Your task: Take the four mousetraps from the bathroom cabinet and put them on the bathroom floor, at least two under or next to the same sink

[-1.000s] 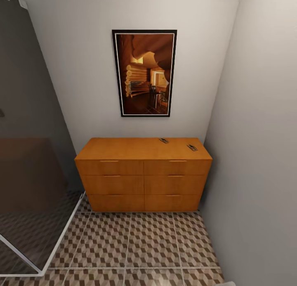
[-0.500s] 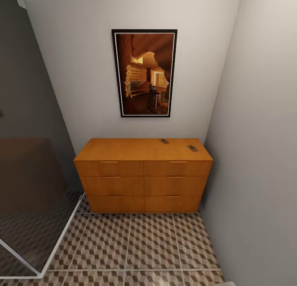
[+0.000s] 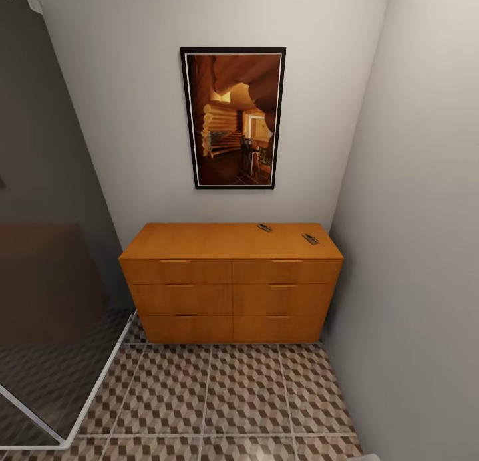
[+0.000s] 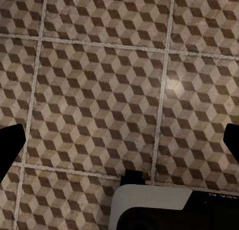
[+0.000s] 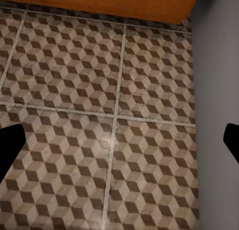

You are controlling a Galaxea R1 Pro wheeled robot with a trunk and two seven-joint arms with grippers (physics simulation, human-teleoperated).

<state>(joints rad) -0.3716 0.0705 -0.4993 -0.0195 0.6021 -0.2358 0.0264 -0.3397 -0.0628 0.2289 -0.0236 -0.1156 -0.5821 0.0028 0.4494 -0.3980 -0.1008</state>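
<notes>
Both pincers are hanging low with nothing in them: left gripper (image 4: pixel 119 140) is showing black fingertips (image 4: pixel 11 143) at the far edges of its wrist view, so jaws wide apart over bare floor (image 4: pixel 99 80); right gripper (image 5: pixel 119 140) same, spread wide, empty, over tiles with the cabinet's (image 5: pixel 99 3) base just ahead and the grey wall beside it.

Change: from a second ago the whole head picture is shifting very slightly, the cabinet (image 3: pixel 231 285) sitting a touch lower and larger, so I'm judging the base is creeping in and now nearly stopped. No trap moved. Approach is about done; reaching is next.

Two mousetraps are lying flat on the cabinet top, right half: one (image 3: pixel 264 227) near the back, one (image 3: pixel 310 239) near the right end. Both long axes are running diagonally, back-left to front-right. The other two I'm not seeing; all drawers are closed.
</notes>
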